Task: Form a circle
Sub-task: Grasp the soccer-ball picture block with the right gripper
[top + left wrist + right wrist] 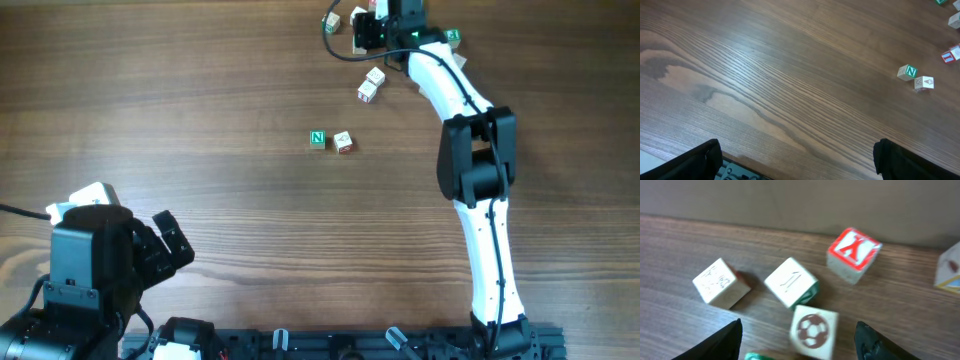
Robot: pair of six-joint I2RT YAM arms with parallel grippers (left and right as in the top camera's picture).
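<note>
1. The right gripper (799,327) is being shown at the table's (200,100) far edge, towards its right corner. The jaws are being held well apart, and nothing is being gripped.
2. The football cube (814,330) is lying directly between the jaws, with a gap on either side. Being cubic, it is offering no long axis, only flat faces.
3. Just beyond it the 1 cube (791,288) is lying; contact between the two cannot be told. The X cube (854,254) is standing apart.
4. No circle is being formed yet. Cubes are lying scattered by the far edge, and the N cube (317,139) is lying nearer the table's middle.
5. The left gripper (797,145) is gaping fully, empty, by the near left corner, so the right arm is judged the nearer.
6. Cubes: pale wood, printed in green, red and brown. Table: smooth, wood-grained.
</note>
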